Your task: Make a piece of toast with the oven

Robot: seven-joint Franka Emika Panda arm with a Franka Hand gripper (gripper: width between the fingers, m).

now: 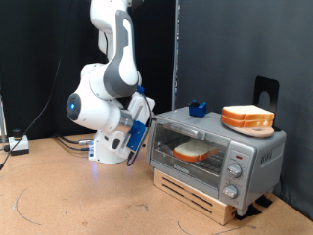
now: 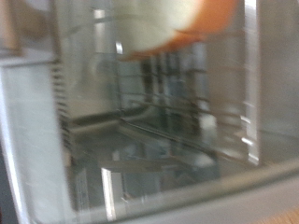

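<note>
The silver oven [image 1: 220, 157] stands on a wooden pallet at the exterior view's right. Its glass door looks shut. The piece of toast [image 1: 193, 150] lies inside on the wire rack, seen through the glass. My gripper [image 1: 144, 125] hangs just off the oven's left end, near the top of the door; its fingers are too small to read. The wrist view is blurred and looks through the glass at the rack, with the toast [image 2: 163, 23] at the frame's edge. No fingers show clearly there.
A thicker stack of bread slices [image 1: 246, 118] and a small blue object [image 1: 199, 108] sit on the oven's roof. Round knobs [image 1: 233, 172] are on its right panel. Cables lie on the brown table [image 1: 68, 196] at the exterior view's left.
</note>
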